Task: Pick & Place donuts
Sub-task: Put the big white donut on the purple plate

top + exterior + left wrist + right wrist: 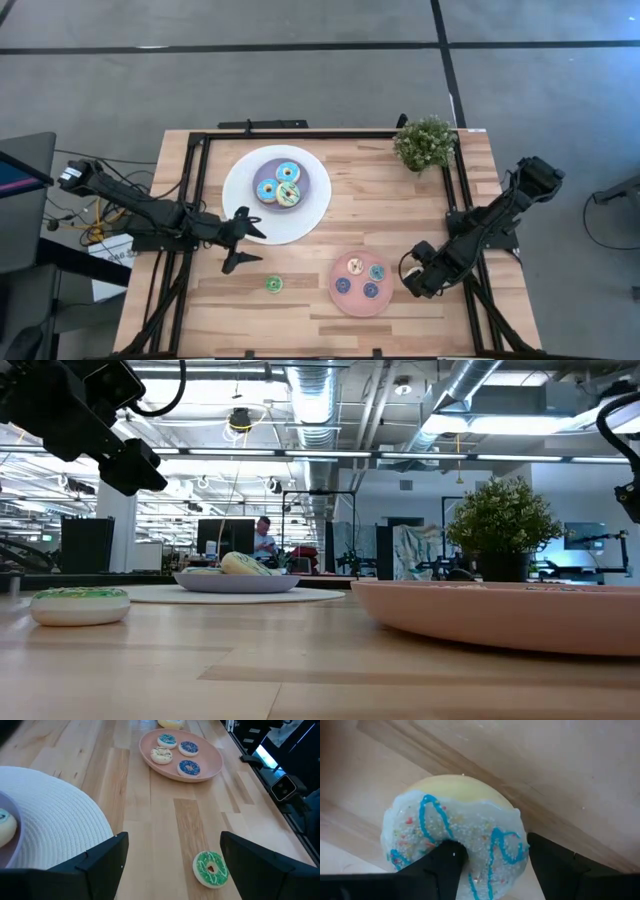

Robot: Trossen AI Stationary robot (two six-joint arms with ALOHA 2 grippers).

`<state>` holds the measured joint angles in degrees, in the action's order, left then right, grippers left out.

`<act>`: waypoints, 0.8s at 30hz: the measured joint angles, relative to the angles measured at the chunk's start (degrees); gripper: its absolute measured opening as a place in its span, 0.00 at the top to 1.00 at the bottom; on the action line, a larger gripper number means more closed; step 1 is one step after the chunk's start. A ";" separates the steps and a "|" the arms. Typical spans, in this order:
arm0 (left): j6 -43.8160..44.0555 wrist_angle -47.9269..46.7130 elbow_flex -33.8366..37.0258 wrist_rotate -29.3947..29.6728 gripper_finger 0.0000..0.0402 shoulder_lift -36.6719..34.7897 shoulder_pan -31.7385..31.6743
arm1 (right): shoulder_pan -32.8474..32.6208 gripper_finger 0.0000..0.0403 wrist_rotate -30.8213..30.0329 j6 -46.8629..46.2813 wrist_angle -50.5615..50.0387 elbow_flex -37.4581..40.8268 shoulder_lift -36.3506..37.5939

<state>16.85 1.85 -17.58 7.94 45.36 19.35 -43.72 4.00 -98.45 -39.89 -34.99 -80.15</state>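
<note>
Right tool (414, 278) is sitting low at the pink plate's (336, 296) three o'clock edge, its fingers (445, 870) closing on a white-iced donut with blue squiggles (457, 837), one finger in the hole and one outside the ring. Left tool (243, 242) is hovering with its jaws spread wide, at seven o'clock of the white plate (305, 220). A green mini donut (273, 284) is lying on the worktop (380, 200) near it. Four mini donuts (358, 278) are resting on the pink plate. Three larger donuts (278, 186) are sitting in the lilac dish (262, 169) on the white plate. A potted plant (425, 142) is standing at the worktop's one o'clock corner.
</note>
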 joint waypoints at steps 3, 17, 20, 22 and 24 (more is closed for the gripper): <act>0.87 -0.38 0.00 0.01 0.23 0.00 0.00 | 0.00 0.49 0.25 0.96 0.02 -0.18 -0.73; 0.91 -1.53 -0.02 0.02 0.23 0.00 0.00 | 0.19 0.63 -4.53 0.52 -0.30 0.11 3.86; 0.91 -1.53 -0.02 0.02 0.23 0.00 0.00 | 1.08 0.63 -6.68 0.52 -0.29 0.11 6.02; 0.89 -1.53 -0.02 -0.02 0.23 0.00 0.02 | 1.93 0.62 -8.81 0.62 -0.31 -0.12 7.68; 0.89 -1.53 -0.02 0.00 0.23 0.00 0.02 | 2.86 0.62 -11.44 1.96 -0.22 -0.51 9.35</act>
<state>17.74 0.32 -17.61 7.94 45.36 19.38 -40.87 -7.44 -96.49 -40.11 -35.49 -70.80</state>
